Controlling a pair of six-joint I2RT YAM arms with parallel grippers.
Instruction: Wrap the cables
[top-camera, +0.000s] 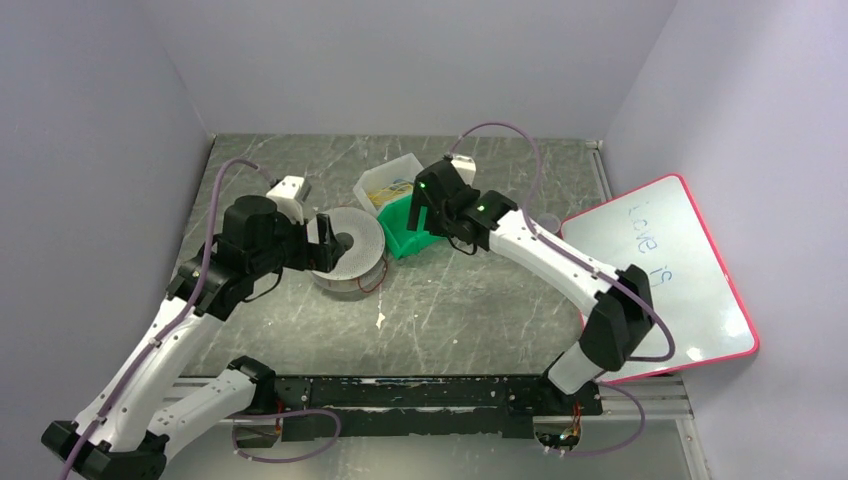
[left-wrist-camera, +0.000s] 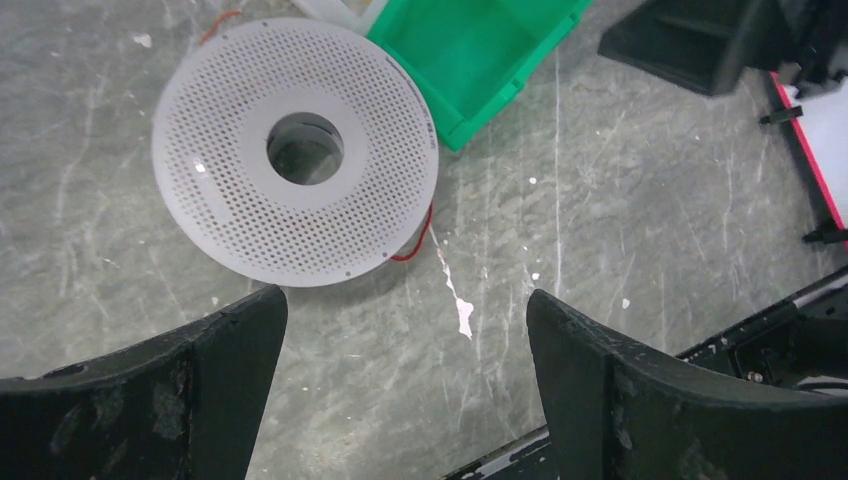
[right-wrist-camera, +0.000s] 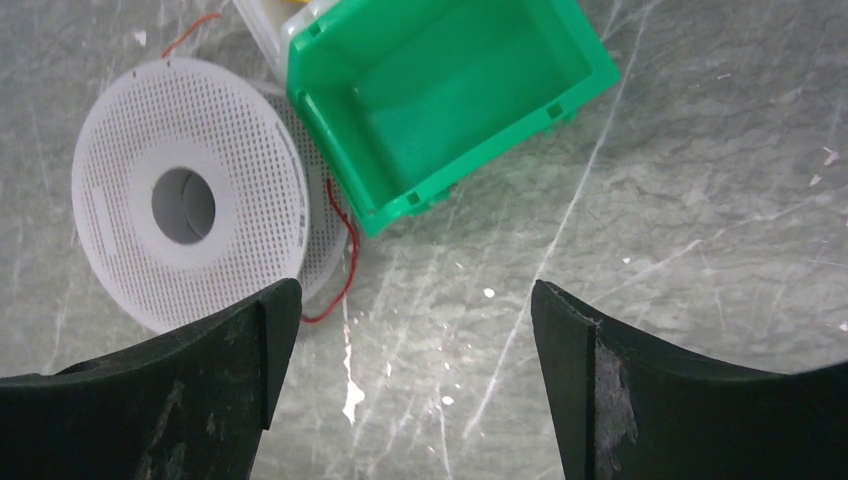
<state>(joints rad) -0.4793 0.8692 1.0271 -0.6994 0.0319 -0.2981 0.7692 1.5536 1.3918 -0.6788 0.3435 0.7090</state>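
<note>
Risk sat with the red cable (right-wrist-camera: 352, 250) peeking from under the spool (left-wrist-camera: 295, 150): left gripper (left-wrist-camera: 405, 310) and right gripper (right-wrist-camera: 415, 300), both spread and empty, could miss something so thin.

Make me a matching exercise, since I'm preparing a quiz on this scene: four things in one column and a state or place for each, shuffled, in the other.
Things:
1. white spool
2. green bin
3. whiteboard
4. reddish cable

States:
A. empty inside
B. bears handwriting
C. curls out from under the spool's rim
D. lies flat, with a round hole in its middle

Pairs: 1-D, 2-A, 3-B, 4-C
</note>
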